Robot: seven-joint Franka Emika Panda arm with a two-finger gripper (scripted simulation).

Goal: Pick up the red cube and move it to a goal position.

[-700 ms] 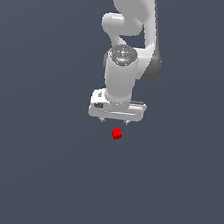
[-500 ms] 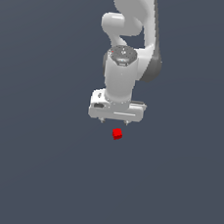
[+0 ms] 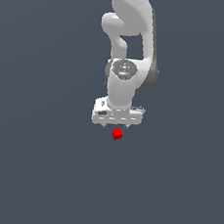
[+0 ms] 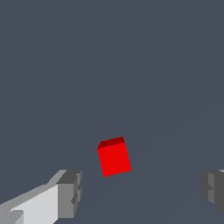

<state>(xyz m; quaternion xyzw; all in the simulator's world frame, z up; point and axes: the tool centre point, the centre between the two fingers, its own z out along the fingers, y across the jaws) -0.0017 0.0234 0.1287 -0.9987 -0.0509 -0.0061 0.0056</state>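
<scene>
In the exterior view, the gripper (image 3: 116, 125) hung pointing down, and the red cube (image 3: 117, 133) sat just below its fingertips, apart from them. No goal marker showed.

In the wrist view, the fingers (image 4: 70, 192) stood wide apart — the red cube (image 4: 113, 157) lay ahead of the gap, nearer one finger, touching neither. By my judgement the approach was nearly done; descent, grasp, lift and carry all remained.
</scene>
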